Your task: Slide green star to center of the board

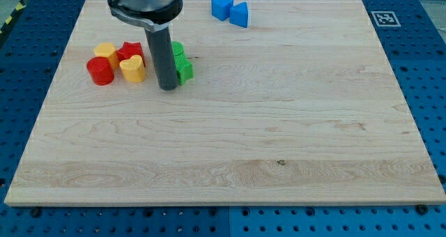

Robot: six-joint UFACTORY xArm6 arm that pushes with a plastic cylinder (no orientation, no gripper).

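The green star lies on the wooden board at the upper left, partly hidden behind my rod. My tip rests on the board just left of and below the green star, touching or nearly touching its left side. Only the star's right part shows.
Left of the rod sit a red cylinder, a yellow hexagon-like block, a red star-like block and a yellow heart. Two blue blocks lie at the top edge. A marker tag sits at the top right.
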